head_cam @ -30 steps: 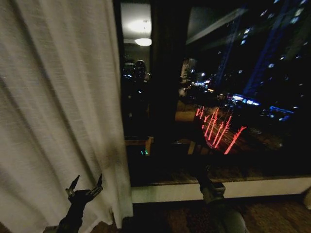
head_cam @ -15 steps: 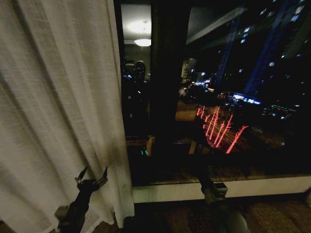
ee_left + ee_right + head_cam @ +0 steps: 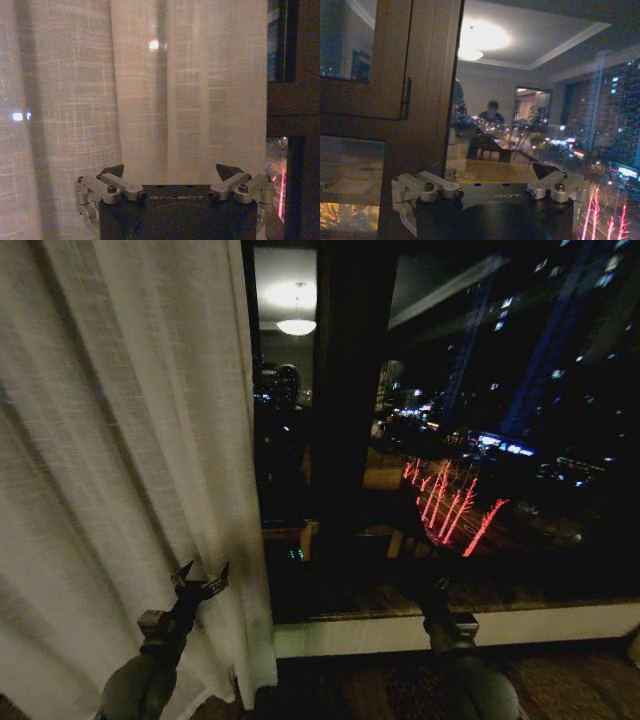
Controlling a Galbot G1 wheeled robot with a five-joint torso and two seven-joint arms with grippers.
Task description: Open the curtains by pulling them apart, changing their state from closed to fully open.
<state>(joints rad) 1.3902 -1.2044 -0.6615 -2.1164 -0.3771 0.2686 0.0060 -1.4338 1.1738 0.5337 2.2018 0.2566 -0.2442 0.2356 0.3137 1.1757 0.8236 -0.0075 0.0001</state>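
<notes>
The curtains (image 3: 120, 470) hang bunched at the left side of the dark window (image 3: 480, 440). The left tool (image 3: 201, 574) stands wide open just before them near their right edge, holding nothing. The right tool (image 3: 490, 175) is also wide open and empty, low before the window frame (image 3: 415, 75).

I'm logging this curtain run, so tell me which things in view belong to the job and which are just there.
Part of the job:
- sheer curtain panel, hanging at the robot's left
- left gripper, open, in front of the panel near its right edge
- right gripper, open, facing the glass

Just there:
- window with city lights
- wooden window frame
- sill
</notes>
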